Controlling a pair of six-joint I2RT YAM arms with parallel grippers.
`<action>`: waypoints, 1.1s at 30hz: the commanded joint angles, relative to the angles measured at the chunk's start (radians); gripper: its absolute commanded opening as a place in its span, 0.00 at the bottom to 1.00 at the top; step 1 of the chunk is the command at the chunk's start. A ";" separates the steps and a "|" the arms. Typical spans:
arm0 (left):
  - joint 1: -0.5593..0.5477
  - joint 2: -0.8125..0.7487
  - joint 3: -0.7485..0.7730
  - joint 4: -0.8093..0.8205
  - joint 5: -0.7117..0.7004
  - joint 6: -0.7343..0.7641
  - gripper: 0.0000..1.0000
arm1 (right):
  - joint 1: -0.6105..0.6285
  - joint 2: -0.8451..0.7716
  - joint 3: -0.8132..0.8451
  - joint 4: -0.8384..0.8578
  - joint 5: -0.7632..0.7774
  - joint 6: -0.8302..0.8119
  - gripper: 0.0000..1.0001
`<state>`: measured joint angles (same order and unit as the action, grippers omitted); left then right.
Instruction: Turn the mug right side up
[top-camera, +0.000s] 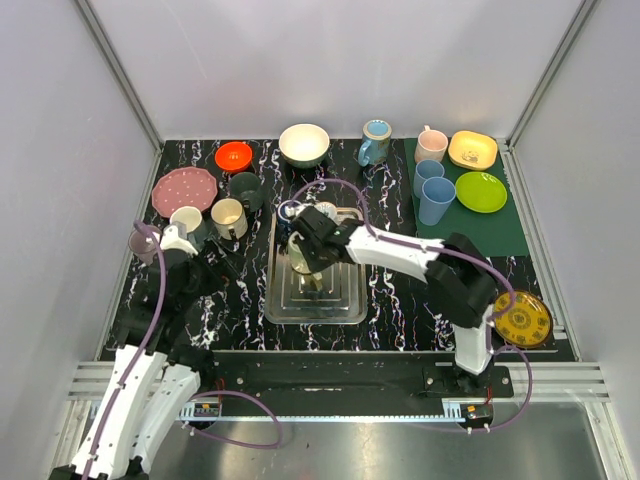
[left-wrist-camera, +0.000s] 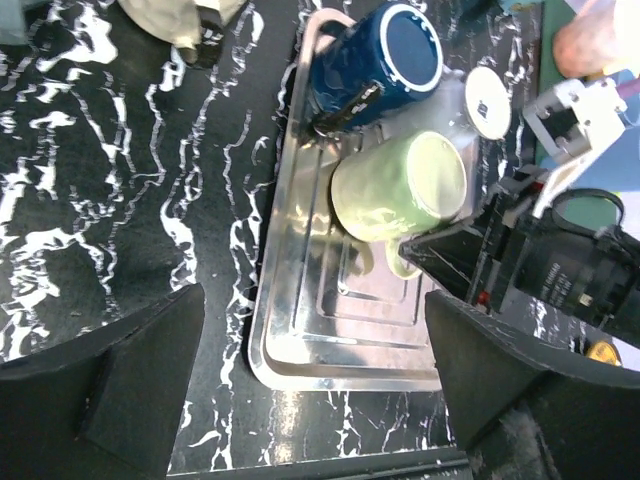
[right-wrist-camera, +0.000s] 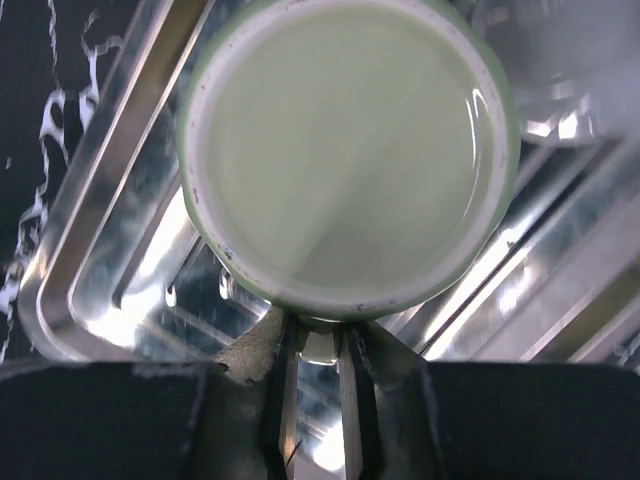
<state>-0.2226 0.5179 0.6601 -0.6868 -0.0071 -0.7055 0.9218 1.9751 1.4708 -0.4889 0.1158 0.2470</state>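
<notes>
A pale green mug (top-camera: 302, 262) hangs tilted over the steel tray (top-camera: 350, 310), its flat bottom facing the right wrist camera (right-wrist-camera: 350, 150). My right gripper (top-camera: 312, 248) is shut on the mug's handle (right-wrist-camera: 322, 345). In the left wrist view the green mug (left-wrist-camera: 400, 190) leans on its side above the tray (left-wrist-camera: 340, 350). A dark blue mug (left-wrist-camera: 375, 65) lies at the tray's far end. My left gripper (left-wrist-camera: 312, 300) (top-camera: 215, 262) is open and empty, just left of the tray.
Cream (top-camera: 229, 217), white (top-camera: 187, 222) and dark green (top-camera: 245, 190) mugs stand left of the tray by a pink plate (top-camera: 185, 190). Bowls, cups and plates line the back and a green mat (top-camera: 500, 225). A yellow plate (top-camera: 523, 320) lies at the right.
</notes>
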 joint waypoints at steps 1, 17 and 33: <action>-0.003 -0.044 -0.063 0.189 0.175 -0.028 0.93 | -0.003 -0.322 -0.110 0.125 -0.022 0.077 0.00; -0.387 0.158 -0.218 1.179 0.489 -0.368 0.88 | -0.274 -0.825 -0.662 1.131 -0.648 0.761 0.00; -0.474 0.441 -0.185 1.679 0.397 -0.466 0.73 | -0.275 -0.829 -0.704 1.256 -0.734 0.845 0.00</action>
<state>-0.6926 0.9459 0.4259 0.7822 0.4416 -1.1469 0.6430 1.2049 0.7567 0.6395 -0.5892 1.0973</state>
